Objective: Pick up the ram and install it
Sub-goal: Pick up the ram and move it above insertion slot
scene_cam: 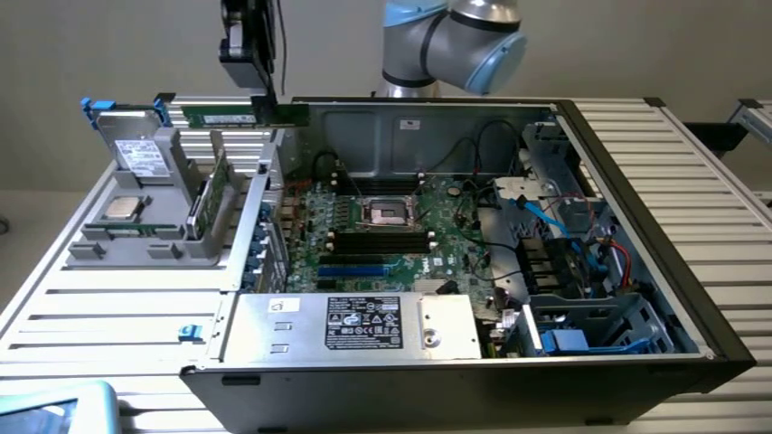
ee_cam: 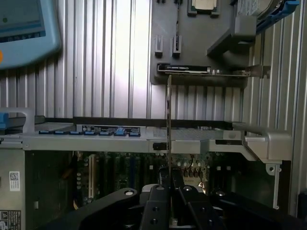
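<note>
The ram (scene_cam: 241,116) is a slim green strip held level in the air above the rear corner of the open computer case (scene_cam: 675,298), on the exterior view's left. My gripper (scene_cam: 263,103) comes down from above and is shut on it near its middle. In the wrist view the ram (ee_cam: 169,115) shows edge-on as a thin line rising from between the black fingers (ee_cam: 160,191), with the case wall and the motherboard below it. The black memory slots (scene_cam: 380,240) lie on the motherboard (scene_cam: 399,226) above and below the processor socket, well apart from the ram.
A grey parts holder (scene_cam: 133,244) on the slatted table carries a silver processor (scene_cam: 121,209), a labelled grey drive (scene_cam: 141,158) and an upright green card (scene_cam: 212,194). The power supply (scene_cam: 350,322) fills the left part of the case's near side. A light blue device (scene_cam: 49,411) lies at the table's near corner.
</note>
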{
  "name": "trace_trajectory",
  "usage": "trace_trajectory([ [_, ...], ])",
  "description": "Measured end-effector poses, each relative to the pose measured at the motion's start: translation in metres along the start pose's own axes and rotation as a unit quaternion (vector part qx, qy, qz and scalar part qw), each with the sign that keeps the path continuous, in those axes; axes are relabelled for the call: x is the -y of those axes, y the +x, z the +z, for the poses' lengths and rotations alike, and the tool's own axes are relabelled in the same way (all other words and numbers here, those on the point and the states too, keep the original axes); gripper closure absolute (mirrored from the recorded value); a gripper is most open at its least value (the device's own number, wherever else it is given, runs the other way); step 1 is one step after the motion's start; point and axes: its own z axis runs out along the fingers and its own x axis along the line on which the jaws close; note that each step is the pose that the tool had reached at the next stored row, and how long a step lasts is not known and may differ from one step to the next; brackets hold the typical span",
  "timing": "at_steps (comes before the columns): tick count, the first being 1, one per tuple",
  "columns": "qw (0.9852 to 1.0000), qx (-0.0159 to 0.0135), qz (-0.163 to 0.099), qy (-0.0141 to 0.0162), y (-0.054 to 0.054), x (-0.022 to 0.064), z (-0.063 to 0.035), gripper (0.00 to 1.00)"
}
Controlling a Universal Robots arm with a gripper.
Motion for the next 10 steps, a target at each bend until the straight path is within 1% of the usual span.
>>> trace_trajectory([
  [4, 1.0000, 0.0026, 0.000, 0.0030, 0.000, 0.0170, -0.0004, 0.87],
  [9, 0.9999, 0.0078, 0.000, 0.0101, 0.001, 0.0361, -0.0007, 0.87],
  [10, 0.9999, 0.0087, 0.000, 0.0112, 0.001, 0.0400, -0.0008, 0.87],
])
